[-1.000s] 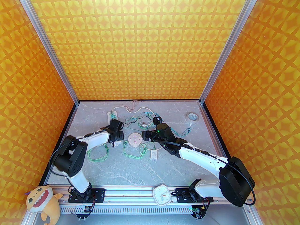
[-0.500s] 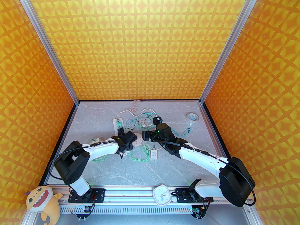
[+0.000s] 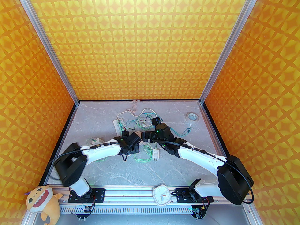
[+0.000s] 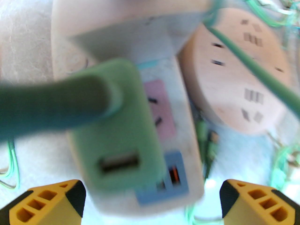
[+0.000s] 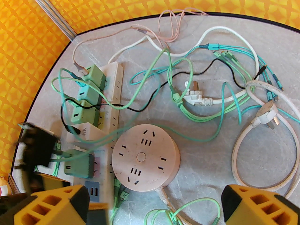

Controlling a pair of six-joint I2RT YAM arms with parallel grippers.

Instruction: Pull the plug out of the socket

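Note:
A long white socket strip [image 5: 115, 95] lies at the left-centre of the table, with several green plugs and one white plug pushed into it. In the left wrist view the nearest green plug [image 4: 117, 130] sits in the strip [image 4: 180, 116] with a green cable running off to the left. My left gripper [image 4: 152, 203] is open and hovers just over that plug, its yellow fingertips [image 4: 46, 200] wide apart and clear of it. My right gripper [image 5: 154, 207] is open above the round pink socket [image 5: 145, 157], holding nothing. From above, the left gripper [image 3: 131, 142] and right gripper [image 3: 146, 136] nearly meet.
Green, teal, black and white cables [image 5: 206, 88] tangle behind and to the right of the strip. A loose white adaptor [image 3: 156, 154] lies near the centre, a tape roll [image 3: 192, 117] at the back right. A clock [image 3: 161, 194] and plush toy [image 3: 42, 203] sit at the near rail.
My left arm has swung right, from the strip's left side to its near end, and its jaws have opened wider. The strip has shifted right. The right arm has barely moved.

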